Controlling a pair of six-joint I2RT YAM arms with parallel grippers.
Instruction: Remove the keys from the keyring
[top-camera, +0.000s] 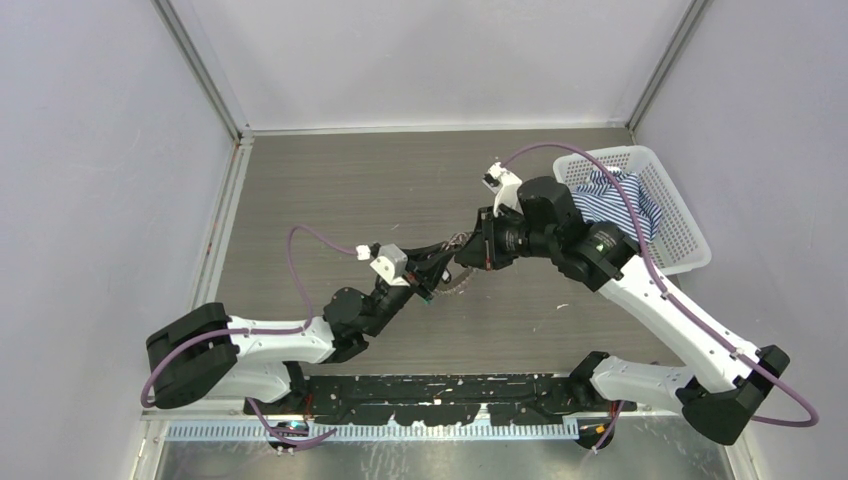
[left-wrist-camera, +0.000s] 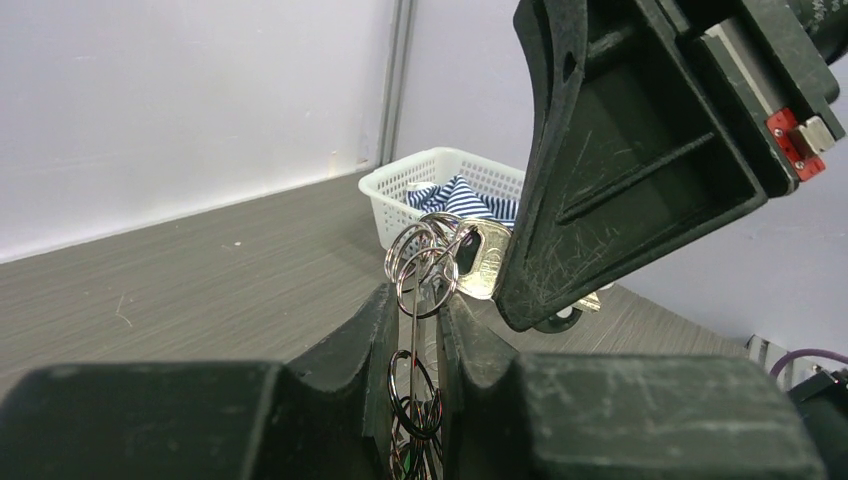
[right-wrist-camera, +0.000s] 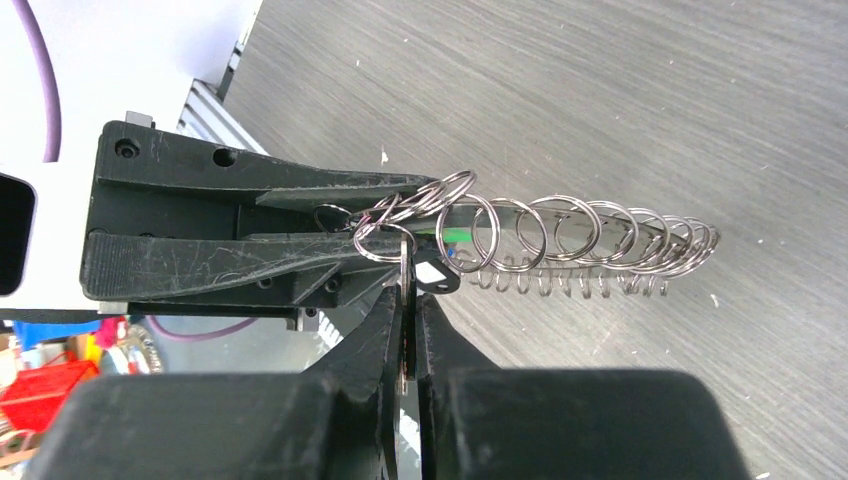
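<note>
The left end effector (left-wrist-camera: 415, 300) is pinched narrow on the keyring (right-wrist-camera: 560, 235), held above the middle of the worktop (top-camera: 330, 190). The right end effector (right-wrist-camera: 408, 305), at its 2 o'clock, clamps a pale key (left-wrist-camera: 487, 262). The marks stamped on it are too small to read.

Probably a robotics lab test cell: plain white panels (top-camera: 430, 50) on aluminium posts (top-camera: 203, 75) enclose a grey tabletop (top-camera: 330, 180)
</note>
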